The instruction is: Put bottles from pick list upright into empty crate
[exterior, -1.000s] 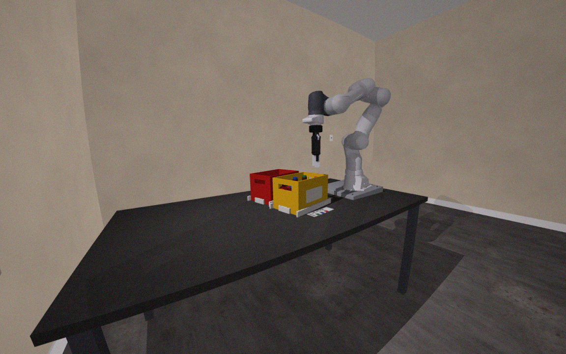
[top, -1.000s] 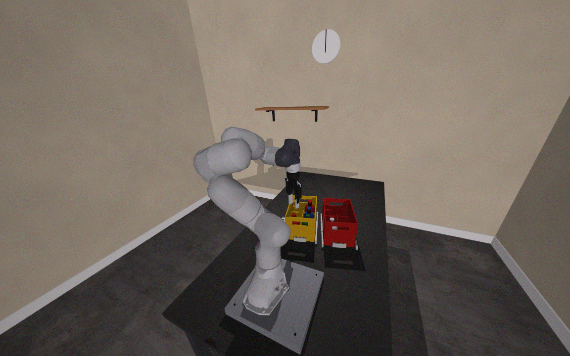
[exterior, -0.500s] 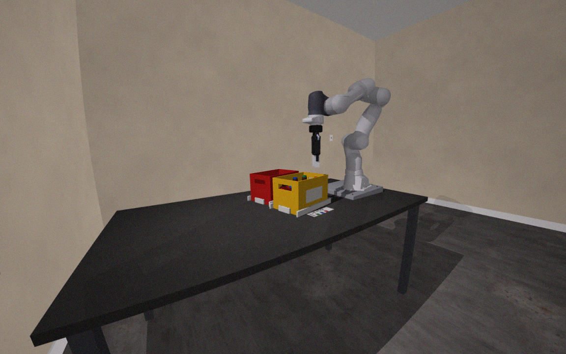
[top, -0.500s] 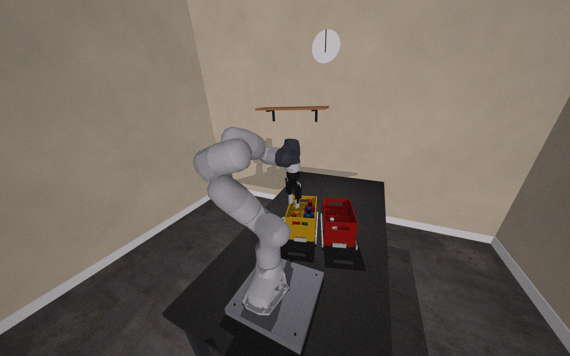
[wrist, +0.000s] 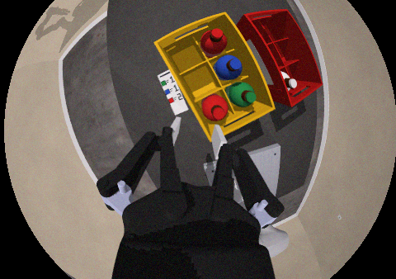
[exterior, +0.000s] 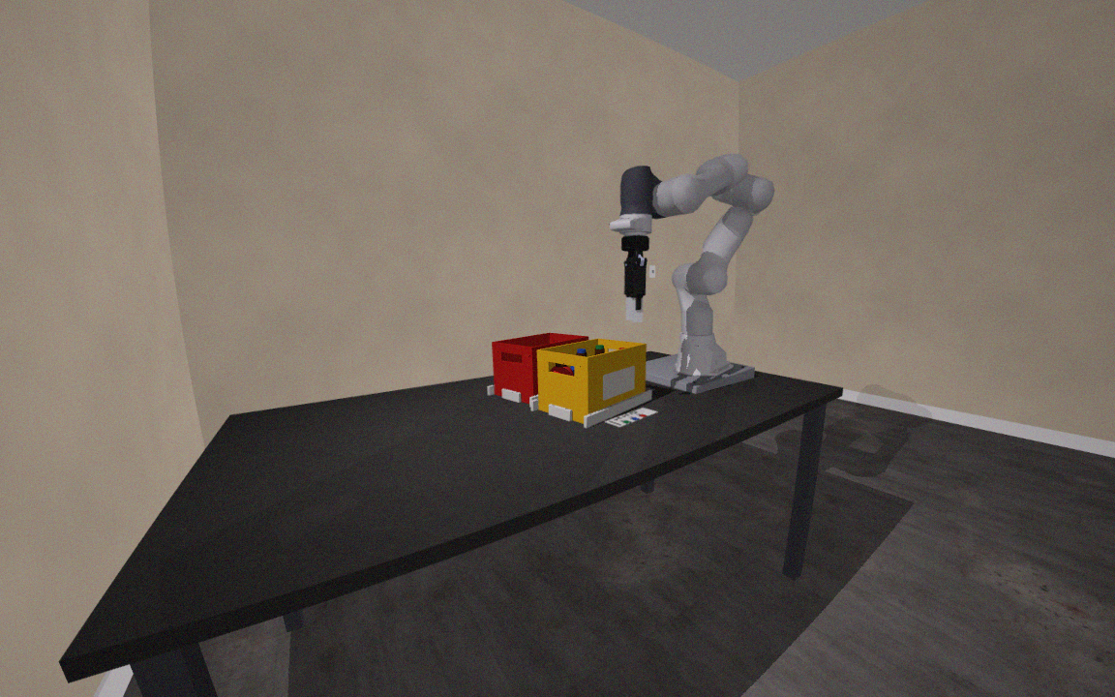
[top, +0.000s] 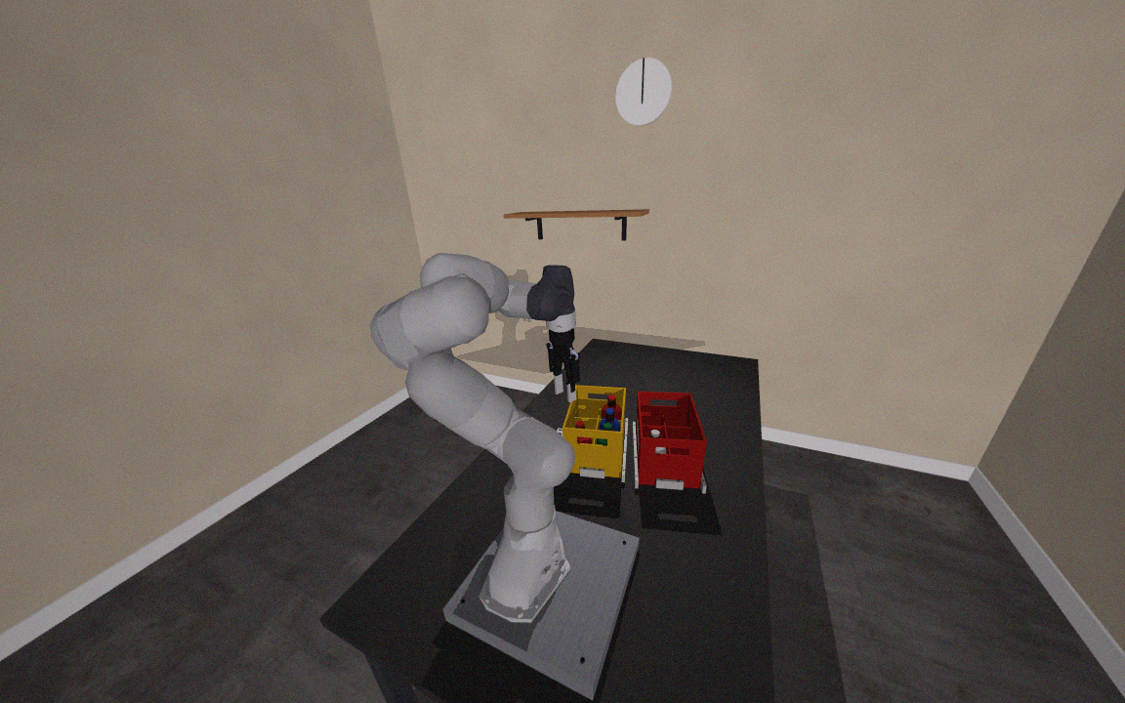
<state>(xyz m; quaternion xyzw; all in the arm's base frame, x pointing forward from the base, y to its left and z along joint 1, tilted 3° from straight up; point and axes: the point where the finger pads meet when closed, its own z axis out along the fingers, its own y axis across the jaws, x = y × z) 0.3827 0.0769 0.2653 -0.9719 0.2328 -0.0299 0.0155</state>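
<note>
Bottles stand upright in the yellow crate (top: 596, 457) (exterior: 561, 394) (wrist: 254, 70), four of them, long axes vertical and caps pointing up. In the wrist view, one row holds the far red bottle (top: 611, 405) (wrist: 214, 41), then the blue bottle (top: 608, 418) (exterior: 582, 351) (wrist: 228, 67), then the green bottle (top: 607, 427) (exterior: 599, 348) (wrist: 242, 94). The near red bottle (top: 579, 426) (wrist: 214, 107) stands beside the green one, in the other row's nearest compartment.

All four are below the gripper (top: 564, 389) (exterior: 634, 312) (wrist: 196, 128) and off to one side, clear of its fingers. The fingers point down and stand partly apart, with nothing between them.

One white bottle (top: 654, 434) (wrist: 290, 82) is in the red crate (top: 670, 468) (exterior: 514, 381) (wrist: 305, 52), just beside the yellow one. Both crates sit level on the black table (top: 724, 392) (exterior: 371, 468) (wrist: 136, 44). Next to the yellow crate, on the side away from the red one, lies one pick list (exterior: 635, 418) (wrist: 177, 101), reading green 1, blue 1, red 2.
</note>
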